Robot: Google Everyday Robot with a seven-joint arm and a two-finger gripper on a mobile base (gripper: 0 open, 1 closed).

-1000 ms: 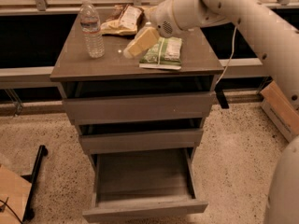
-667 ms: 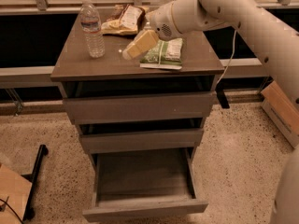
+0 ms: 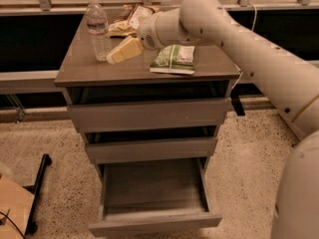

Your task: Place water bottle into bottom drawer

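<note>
The water bottle (image 3: 98, 31), clear with a white cap and a pale label band, stands upright at the back left of the cabinet top (image 3: 84, 71). My gripper (image 3: 113, 57), pale yellow at the end of the white arm (image 3: 219, 29), hangs above the top just right of the bottle, its tip close to or touching it. The bottom drawer (image 3: 154, 222) is pulled out at the foot of the cabinet, and its inside shows nothing in it.
A green packet (image 3: 173, 59) lies on the top right of my gripper. A snack bag (image 3: 130, 19) lies behind it. The two upper drawers (image 3: 149, 114) stand slightly out. A black stand (image 3: 39, 183) and a cardboard box (image 3: 12, 208) sit on the floor at the left.
My gripper has moved left across the cabinet top, from beside the green packet to the bottle. The bottle and the drawers have not moved.
</note>
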